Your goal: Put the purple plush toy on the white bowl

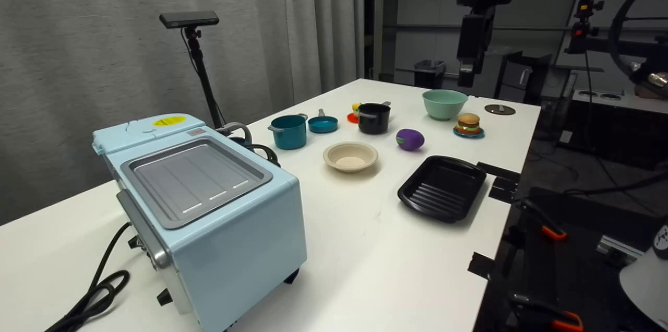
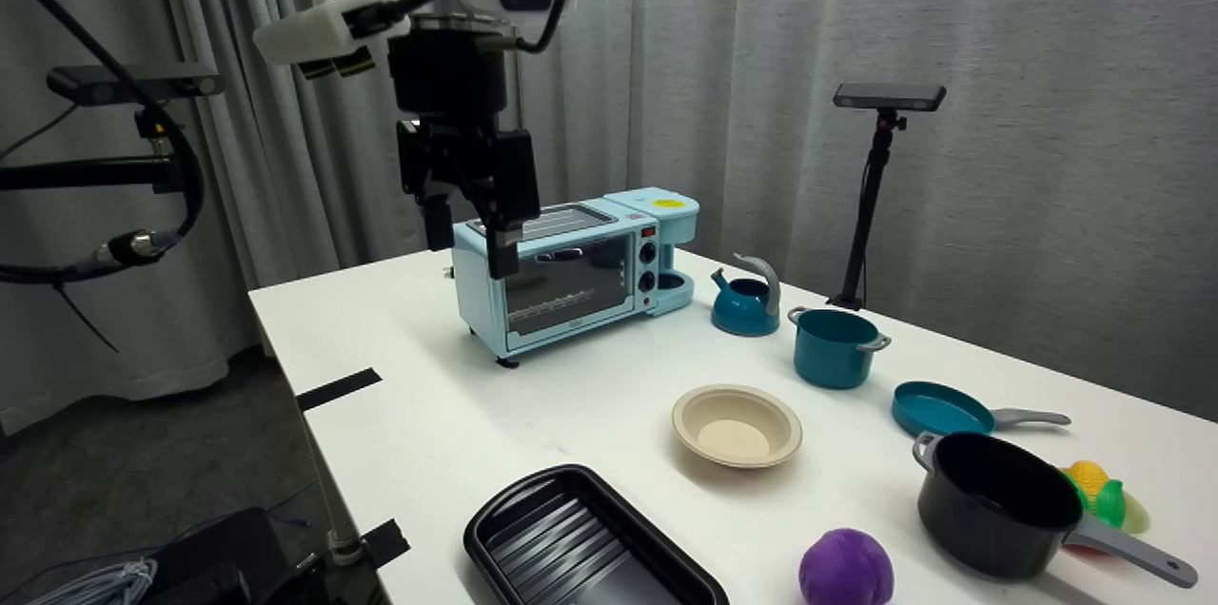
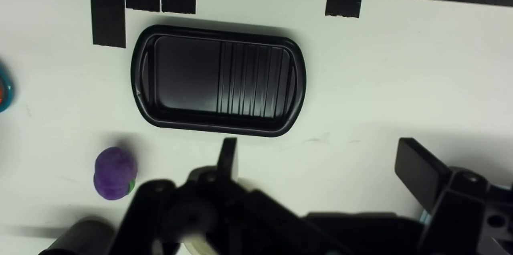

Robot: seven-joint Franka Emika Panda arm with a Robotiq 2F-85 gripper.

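On my feeds, a grey woven-fabric curtain (image 1: 94,60) falls in soft vertical folds behind the smooth, flat-topped white table (image 1: 355,253). Next down, the boxy pale-blue toaster oven (image 2: 576,277): glossy shell, squared-off body, see-through front in an exterior view. My black, hard-edged two-finger gripper (image 3: 320,158) is up over the tbl in both exterior views, fingers pointing down; jaws are spread wide, w/ bare tbl showing betw. the flat, blocky pads in the wrist view.

Below it in size, the glossy black oblong tray (image 3: 186,74), corners rounded, half flat & half ribbed, sits near the tbl edge. Then the deep, smooth-walled pale green bowl (image 1: 444,107), & the round, straight-sided black pot (image 2: 994,515) w/ its long grey handle. Then the shallow, round, cream-toned white bowl (image 2: 731,439): matte, wide flared rim, upright on the tbl.

Smallest I'll log: the dark purple plush toy (image 1: 412,140), a rounded, smooth-looking lump w/ a green patch at one end. It's on the tbl betw. tray & black pot, near the white bowl but not touching it; in the wrist view it's off to the left, apart from both pads.
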